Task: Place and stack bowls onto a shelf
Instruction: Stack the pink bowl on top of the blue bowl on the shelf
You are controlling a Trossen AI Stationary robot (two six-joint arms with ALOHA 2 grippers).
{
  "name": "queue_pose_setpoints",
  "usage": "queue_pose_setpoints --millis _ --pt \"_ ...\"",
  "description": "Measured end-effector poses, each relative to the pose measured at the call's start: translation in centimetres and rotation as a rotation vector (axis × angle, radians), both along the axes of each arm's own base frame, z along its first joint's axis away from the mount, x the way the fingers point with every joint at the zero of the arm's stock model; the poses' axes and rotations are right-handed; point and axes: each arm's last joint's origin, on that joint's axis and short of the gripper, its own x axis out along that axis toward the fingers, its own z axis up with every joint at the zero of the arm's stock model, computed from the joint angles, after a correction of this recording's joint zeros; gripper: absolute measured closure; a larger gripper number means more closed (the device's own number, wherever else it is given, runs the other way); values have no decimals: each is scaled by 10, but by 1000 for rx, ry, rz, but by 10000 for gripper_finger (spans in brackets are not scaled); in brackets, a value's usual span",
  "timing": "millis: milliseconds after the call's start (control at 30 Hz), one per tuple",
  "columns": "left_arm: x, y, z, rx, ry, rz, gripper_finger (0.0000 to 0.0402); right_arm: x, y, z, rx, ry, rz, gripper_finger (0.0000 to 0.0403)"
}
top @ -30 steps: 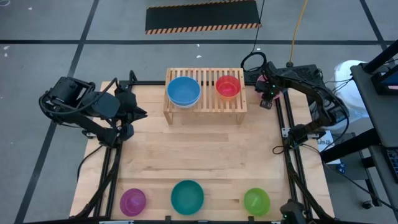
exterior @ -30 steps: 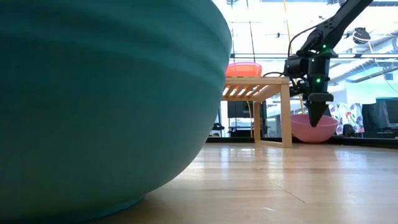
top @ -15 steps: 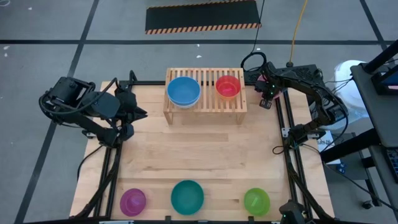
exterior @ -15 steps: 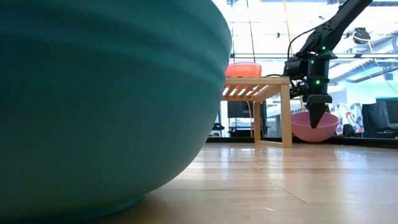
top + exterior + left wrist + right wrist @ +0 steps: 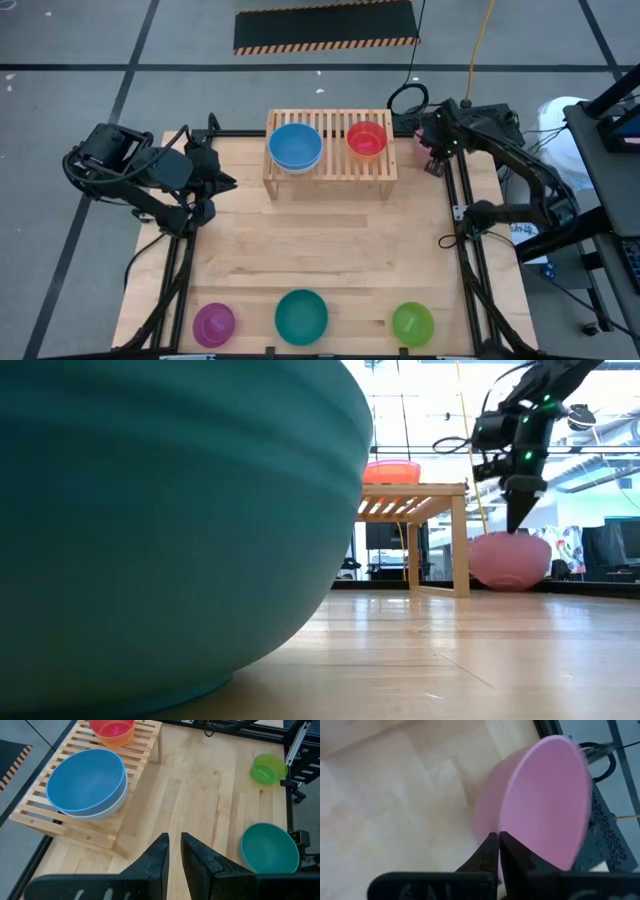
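You have some of the job done. On the shelf (image 5: 330,172), near the top middle of the high view, a blue bowl (image 5: 295,146) sits stacked in a white bowl (image 5: 107,807) on the left part, and a red bowl (image 5: 366,138) sits on the right part.

Still waiting along the bottom edge of the bench (image 5: 320,250) are the purple bowl (image 5: 213,323), the big teal bowl (image 5: 301,316) and the green bowl (image 5: 412,322).

The right gripper (image 5: 498,851) is at the upper right of the high view, just past the shelf's right end. It is clenched on the rim of the pink bowl (image 5: 540,800), and the bowl looks tipped up on its edge in the right wrist view.

The left gripper (image 5: 174,851) waits over the left side of the bench. Its fingers are nearly together and grasp nothing.

Some things are hard for you to see. The low view is mostly filled by the teal bowl. From above, the pink bowl is almost hidden under the right arm. You cannot see a yellow bowl anywhere; it may be hidden under another bowl.
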Motion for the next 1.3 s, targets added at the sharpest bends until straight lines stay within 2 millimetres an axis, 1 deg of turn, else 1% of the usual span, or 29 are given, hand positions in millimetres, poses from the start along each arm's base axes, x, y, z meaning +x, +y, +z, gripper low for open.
queue_pose_setpoints --millis 233,400,567,833,1033,1200,1300 --pt "0 0 0 20 4 -20 346 -14 26 19 -14 -38 -17 402" --pt "0 0 0 26 6 -26 346 -16 37 27 -11 -114 -11 402" --pt "0 0 0 26 6 -26 346 -17 44 24 95 -137 16 402" --pt "0 0 0 32 7 -33 346 -18 46 23 121 -123 11 402" --pt "0 0 0 32 7 -33 346 -23 56 20 225 -69 -9 401" --pt "0 0 0 39 9 -40 346 -27 64 19 329 -48 -30 383" --pt "0 0 0 40 10 -40 346 -27 69 20 404 -109 -1 367"
